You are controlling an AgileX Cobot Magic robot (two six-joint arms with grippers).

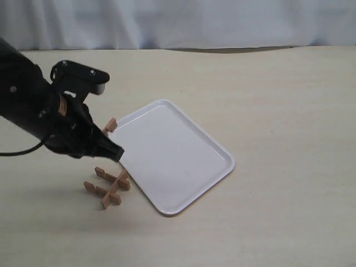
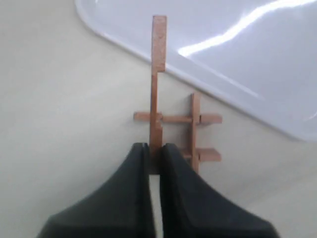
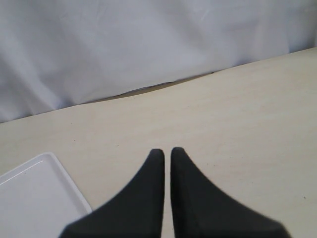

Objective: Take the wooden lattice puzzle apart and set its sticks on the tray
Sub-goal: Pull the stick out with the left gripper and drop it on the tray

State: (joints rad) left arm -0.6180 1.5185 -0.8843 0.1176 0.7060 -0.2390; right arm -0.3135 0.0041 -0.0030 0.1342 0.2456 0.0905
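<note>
One table (image 1: 278, 111), beige, its far edge meeting a white cloth (image 1: 178, 22); we note broad open surface right of and in front of the tray. One tray (image 1: 178, 161), white, low-rimmed, set at an angle with one corner pointing to the near side. One left arm (image 1: 28, 105), black, reaching in over the table's left part. One puzzle (image 1: 108, 188), now three crossed sticks, lying on the table just beside the tray's left rim and outside it. One loose stick (image 2: 158, 64), pinched at one end by the left gripper (image 2: 154, 146), its far end overlapping the tray rim in the left wrist view; whether it touches the puzzle we cannot tell. One right gripper (image 3: 167, 153), jaws drawn to a narrow slit, holding nothing.
</note>
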